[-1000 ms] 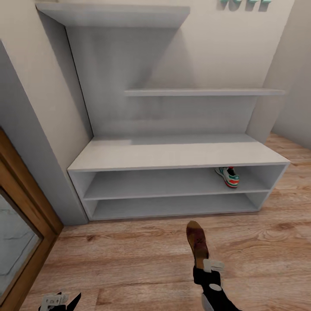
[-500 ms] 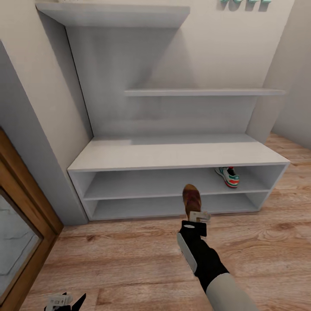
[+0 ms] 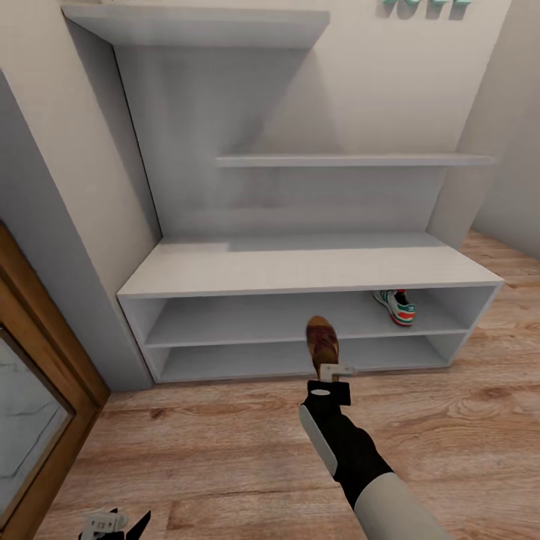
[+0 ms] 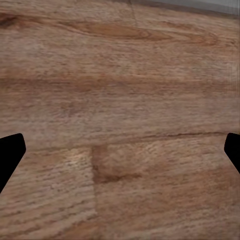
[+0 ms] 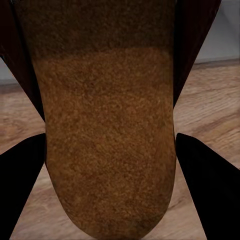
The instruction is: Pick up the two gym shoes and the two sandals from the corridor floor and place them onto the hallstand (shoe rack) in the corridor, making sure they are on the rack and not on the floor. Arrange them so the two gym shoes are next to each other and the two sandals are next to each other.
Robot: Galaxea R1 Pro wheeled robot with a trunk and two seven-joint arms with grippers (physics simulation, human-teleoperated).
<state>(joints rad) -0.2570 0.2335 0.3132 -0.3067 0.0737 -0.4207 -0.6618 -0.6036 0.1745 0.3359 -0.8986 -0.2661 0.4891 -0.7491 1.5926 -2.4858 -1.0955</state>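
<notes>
- Closest to the camera in the head view, the left gripper (image 3: 112, 521) sits low over the corridor floor (image 3: 225, 450). Its wrist view has the two dark fingertips (image 4: 10, 152) wide apart with nothing but wood planks between them, so it's spread open and empty.
- The floor is light brown wood plank, with clear grain and a few darker knots.
- A wooden door frame (image 3: 45, 352) with a pale marbled panel runs along the left edge, next to a grey wall.
- The right gripper (image 3: 330, 369) reaches forward on a black-and-white arm, clamped on the heel end of a brown sandal (image 3: 322, 341). In its wrist view the tan, suede-looking insole (image 5: 107, 135) sits between the two dark fingers (image 5: 205, 185).
- The sandal's toe points at the hallstand (image 3: 300, 270), just at the front edge of the upper shelf row near the middle. I can't tell if it's touching the shelf.
- The hallstand is smooth, pale grey and boxy, with floating wall shelves above.
- One gym shoe (image 3: 396, 306) sits on the upper shelf row near its right end, well apart from the sandal.
- Teal letters (image 3: 424, 6) peek in high on the wall.
</notes>
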